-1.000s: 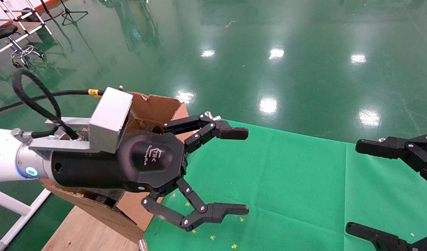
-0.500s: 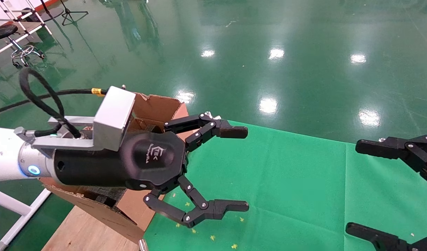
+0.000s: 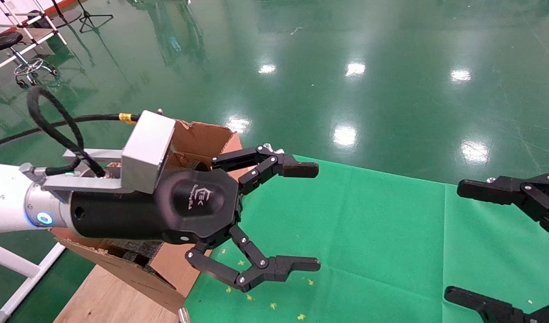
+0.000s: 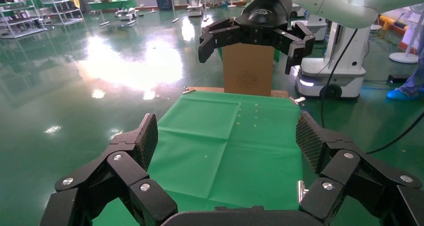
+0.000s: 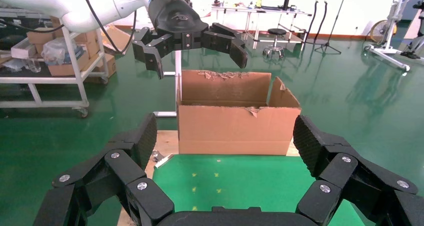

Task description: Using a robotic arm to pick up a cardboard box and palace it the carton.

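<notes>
Left gripper (image 3: 308, 217) empty above cloth (image 3: 368, 233)
Jaws wide, centre frame; carton (image 3: 198, 139) behind; right gripper (image 3: 463, 244) wide, right edge.

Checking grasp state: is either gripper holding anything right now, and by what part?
Nothing is held. The left gripper hangs open and empty beside the carton; the right gripper is open and empty too.
</notes>
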